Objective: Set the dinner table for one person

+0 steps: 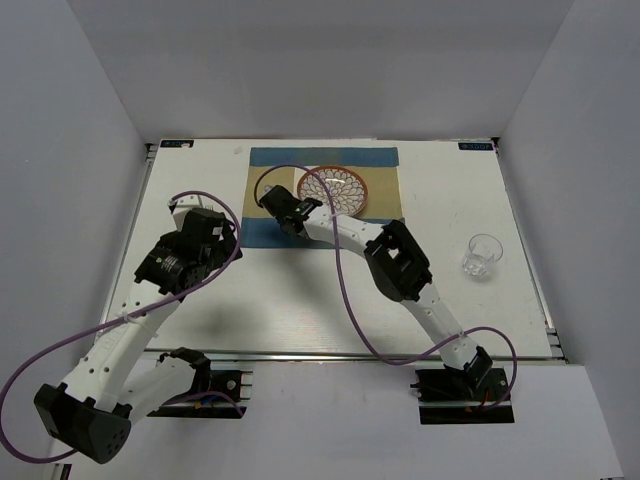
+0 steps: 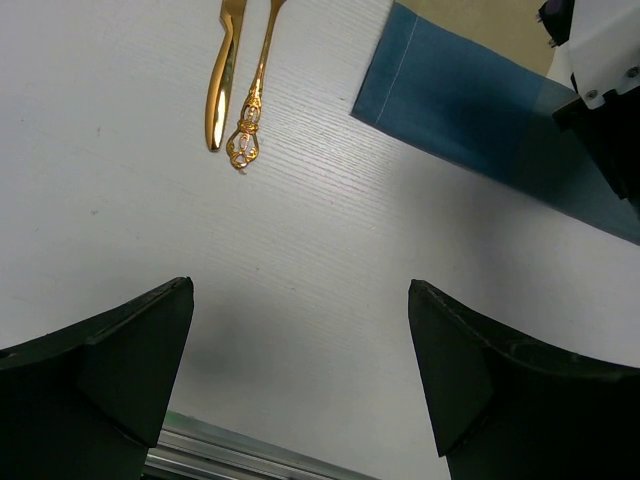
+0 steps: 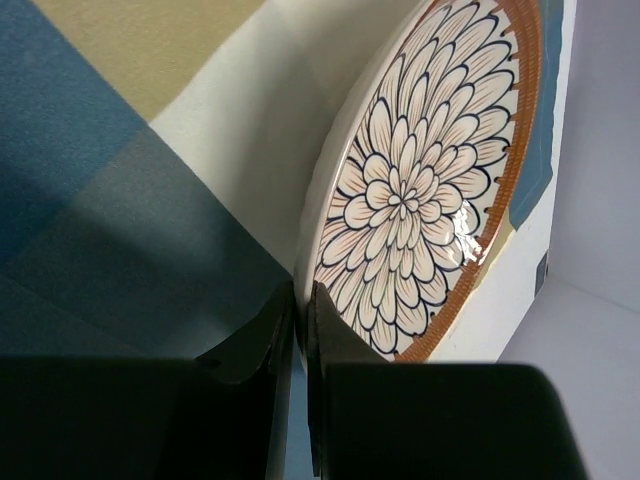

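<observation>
Hovering well above the near-left bench (image 1: 300,310), the left claw (image 2: 300,300) is spread apart and empty, likely lined up for the gold cutlery (image 2: 218,90) lying just beyond it, left of the mat (image 2: 450,100). A glass (image 1: 482,256) waits well apart at right, with open bench around it. Farther off, the right claw (image 3: 302,300) is clamped on the near-left rim of the plate (image 3: 410,200), seemingly to centre it on the mat. The far wall is close behind.

The top edge cuts off 2 gold cutlery heads (image 2: 215,100), so we cannot tell which pieces they are; from above, the left arm (image 1: 185,250) hides them. The plate (image 3: 410,200) loses its near rim behind the right jaws, and the mat (image 2: 470,110) runs off the top edge.
</observation>
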`<move>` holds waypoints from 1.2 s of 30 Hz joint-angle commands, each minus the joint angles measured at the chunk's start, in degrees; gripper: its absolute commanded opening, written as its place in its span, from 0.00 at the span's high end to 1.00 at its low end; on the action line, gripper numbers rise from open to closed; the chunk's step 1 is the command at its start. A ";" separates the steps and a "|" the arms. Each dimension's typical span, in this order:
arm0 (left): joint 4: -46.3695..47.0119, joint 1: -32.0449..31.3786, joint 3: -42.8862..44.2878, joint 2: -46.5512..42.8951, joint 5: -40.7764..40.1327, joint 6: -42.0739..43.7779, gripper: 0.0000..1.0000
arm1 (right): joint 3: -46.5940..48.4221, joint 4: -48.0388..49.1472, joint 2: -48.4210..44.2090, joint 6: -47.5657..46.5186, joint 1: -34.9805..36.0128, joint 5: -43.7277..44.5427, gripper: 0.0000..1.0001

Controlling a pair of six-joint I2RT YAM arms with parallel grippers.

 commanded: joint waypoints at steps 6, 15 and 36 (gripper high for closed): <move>0.48 0.32 0.09 -1.50 0.19 0.35 0.02 | 7.24 6.99 0.20 -6.30 1.03 7.13 1.00; 0.74 0.32 0.00 -1.50 0.63 0.52 0.02 | 7.60 8.05 1.78 -6.92 1.56 7.39 1.00; 1.80 0.32 -0.35 -1.06 2.57 1.75 0.02 | 5.23 8.31 0.29 -3.58 1.29 8.18 0.69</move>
